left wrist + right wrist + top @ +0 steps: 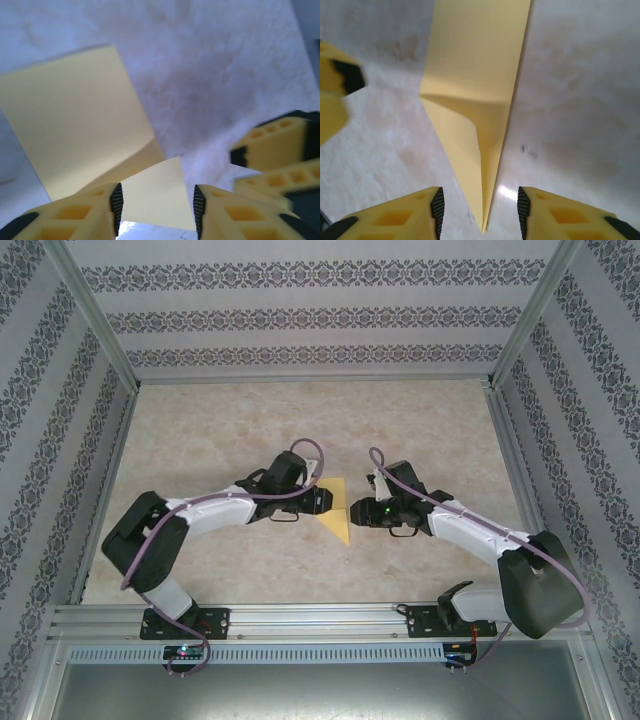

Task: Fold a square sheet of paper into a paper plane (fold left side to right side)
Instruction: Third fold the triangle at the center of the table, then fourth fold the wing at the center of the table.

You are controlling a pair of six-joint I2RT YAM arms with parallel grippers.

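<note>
The yellow sheet of paper (340, 518) lies on the table between both grippers, folded into a pointed wedge like a slim paper plane. My left gripper (323, 502) stands open at its left edge. In the left wrist view a raised corner flap (157, 192) of the paper (75, 130) stands between the open left gripper's (157, 202) pads, which do not pinch it. My right gripper (357, 512) is open at the right edge. In the right wrist view the paper (475, 60) narrows to a sharp tip between the right gripper's (480, 205) spread fingers, touching neither.
The marbled beige table (200, 430) has patterned walls and metal frame posts (95, 315) round it. The right gripper's yellow fingers (275, 150) show in the left wrist view. The left gripper's finger (332, 85) shows in the right wrist view.
</note>
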